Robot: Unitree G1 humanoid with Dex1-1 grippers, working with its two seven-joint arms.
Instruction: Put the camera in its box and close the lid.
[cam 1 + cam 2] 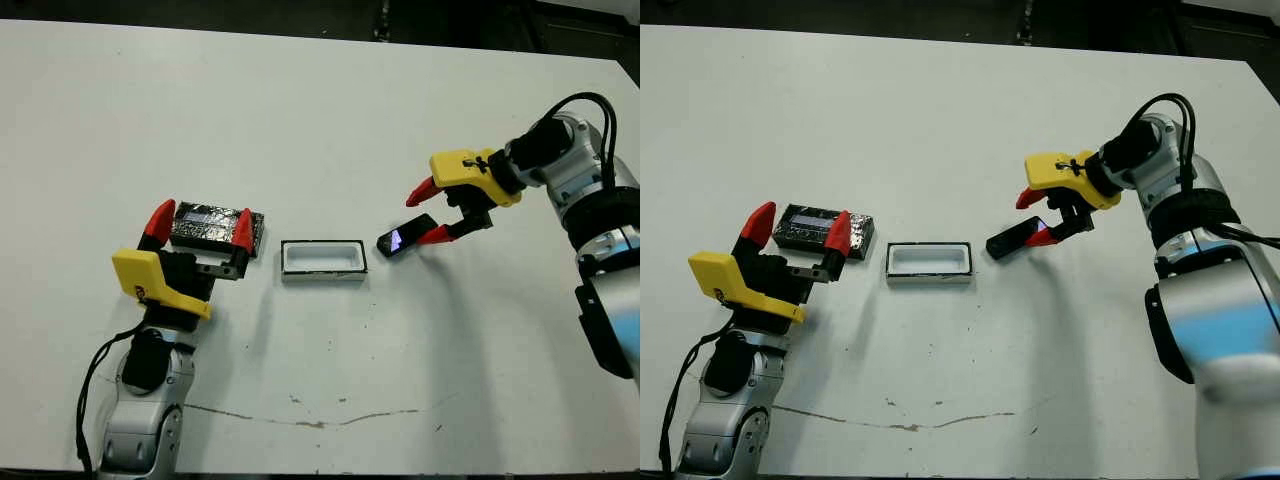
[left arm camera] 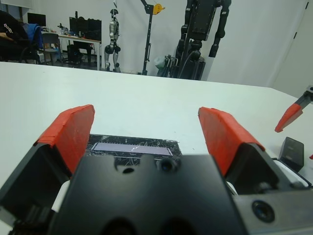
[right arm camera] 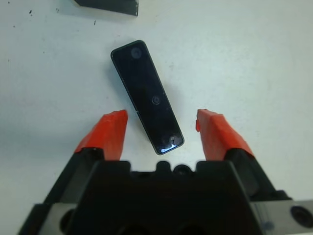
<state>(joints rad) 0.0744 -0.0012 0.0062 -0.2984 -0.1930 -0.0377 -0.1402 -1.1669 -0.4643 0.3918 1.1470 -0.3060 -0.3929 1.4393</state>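
Observation:
The camera point(image 1: 405, 238), a small flat black device with a glossy screen, lies on the table just right of the box point(image 1: 323, 260), a shallow white-lined tray. My right gripper point(image 1: 430, 211) is open, its red fingers to either side of the camera's near end point(image 3: 146, 98) without touching it. The lid point(image 1: 214, 227), black with silvery speckles and a pale strip, rests flat to the left of the box. My left gripper point(image 1: 200, 228) stands open over the lid, one red finger at each end point(image 2: 133, 147).
The table's far edge point(image 1: 300, 35) runs along the back, with dark floor beyond. A thin crack mark point(image 1: 300, 418) crosses the tabletop near the front. In the left wrist view, humanoid robots on stands point(image 2: 203, 29) and desks show beyond the table.

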